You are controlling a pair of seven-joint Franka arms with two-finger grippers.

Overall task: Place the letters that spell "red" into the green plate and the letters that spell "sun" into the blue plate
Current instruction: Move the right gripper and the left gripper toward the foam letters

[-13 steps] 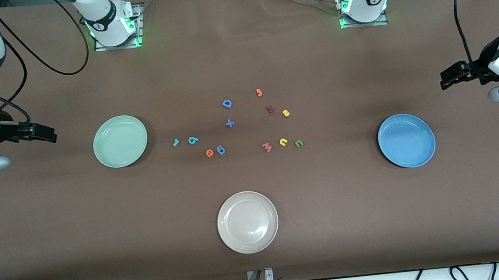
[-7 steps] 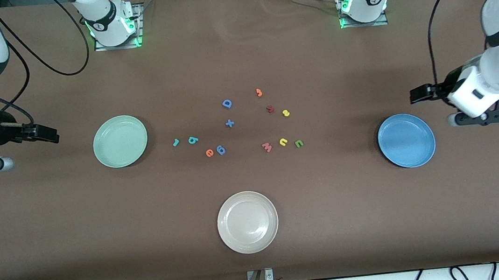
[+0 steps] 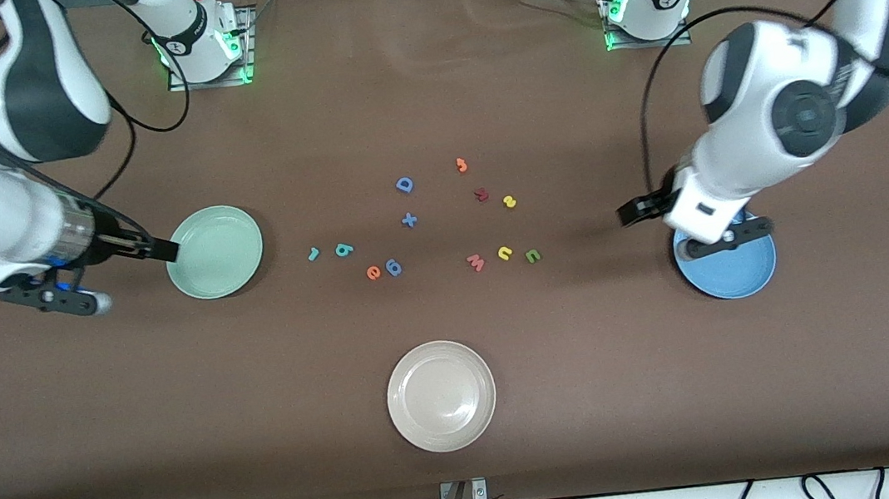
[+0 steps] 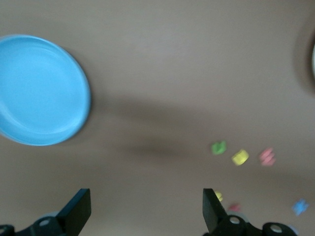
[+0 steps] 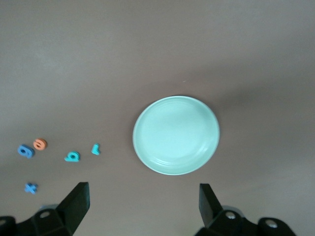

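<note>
Brown table (image 3: 678, 390), two arms up in the air, nothing held by either.

Plates, the largest items: green plate (image 3: 215, 251) toward the right arm's end of the table, blue plate (image 3: 726, 263) toward the left arm's end, beige plate (image 3: 441, 395) between them and nearest the front camera. Both task plates are bare, so no letter has been sorted yet, by my reading.

Right gripper (image 3: 160, 250) hangs at the green plate's edge, fingers spread wide with nothing between them. Left gripper (image 3: 634, 209) hangs just beside the blue plate, on its letter side, fingers (image 4: 79, 210) likewise spread and empty. Each arm looks paired with the plate at its own end, likely so neither has to cross the other.

Letters lie in a loose scatter mid-table, between the two task plates. The "red" set sits on the green plate's side: teal r (image 3: 313, 253) closest to that plate, then teal d (image 3: 342, 249), then orange e (image 3: 373, 272), touching or nearly touching a blue 6-like piece (image 3: 393, 267). All are well apart from the right gripper, with the plate between.

The "sun" set sits on the blue plate's side: green n (image 3: 532, 255), yellow u (image 3: 504, 253), yellow s (image 3: 509, 202) farther from the camera. The n is closest to the left gripper, still well apart.
</note>
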